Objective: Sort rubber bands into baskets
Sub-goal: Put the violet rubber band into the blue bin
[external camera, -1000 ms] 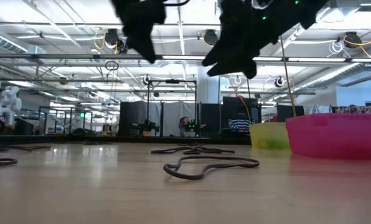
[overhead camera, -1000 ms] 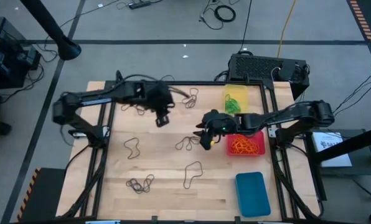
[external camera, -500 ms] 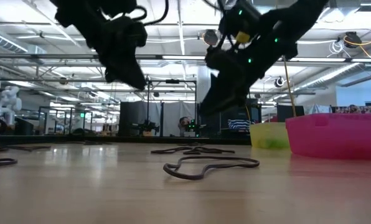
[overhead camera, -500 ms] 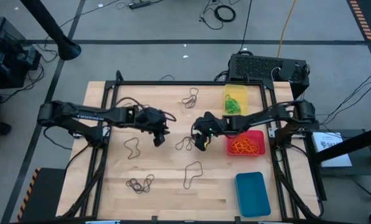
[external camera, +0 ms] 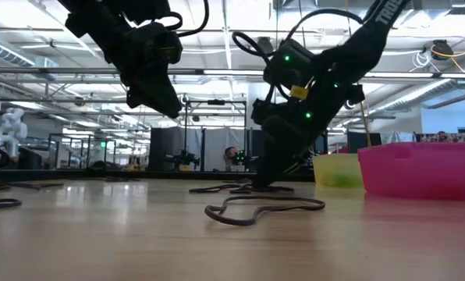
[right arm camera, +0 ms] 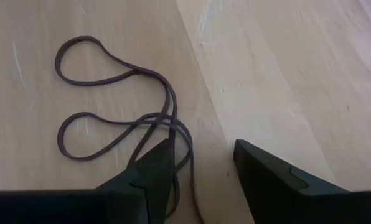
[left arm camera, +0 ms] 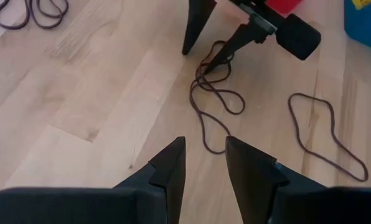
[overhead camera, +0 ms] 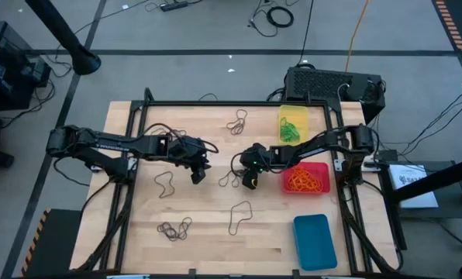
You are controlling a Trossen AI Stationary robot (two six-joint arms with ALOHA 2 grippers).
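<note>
Closest in the low view: a lone dark loop (external camera: 264, 209) flat on the table (external camera: 100, 242), untouched. Just behind it, the right gripper (external camera: 267, 183) down at the wood, fingers apart, nothing clamped yet, one tip planted in a tangle of dark rubber bands (right arm camera: 117, 118). Beyond, the left gripper (external camera: 166, 105) hanging above the table, fingers apart too and empty. Farther off on the right, the red basket (overhead camera: 287, 186) with orange bands, the yellow basket (overhead camera: 280, 116) with green ones; out of this view, nearer on the right, the blue basket (overhead camera: 315, 240), seemingly unfilled. Likely trouble from here: closing on only one strand and dragging the whole knot along, or pinching several bands at once; strands sliding out from under a tip pressed too flat on the wood; the two grippers near enough over the same tangle to knock together. From the right wrist view, strands running under one finger rather than cleanly between both, something invisible from above. From the left wrist view, the right tips clearly spread. From the high view alone, the spread of other dark bands (overhead camera: 174, 228) across the table and the places of all three baskets.
</note>
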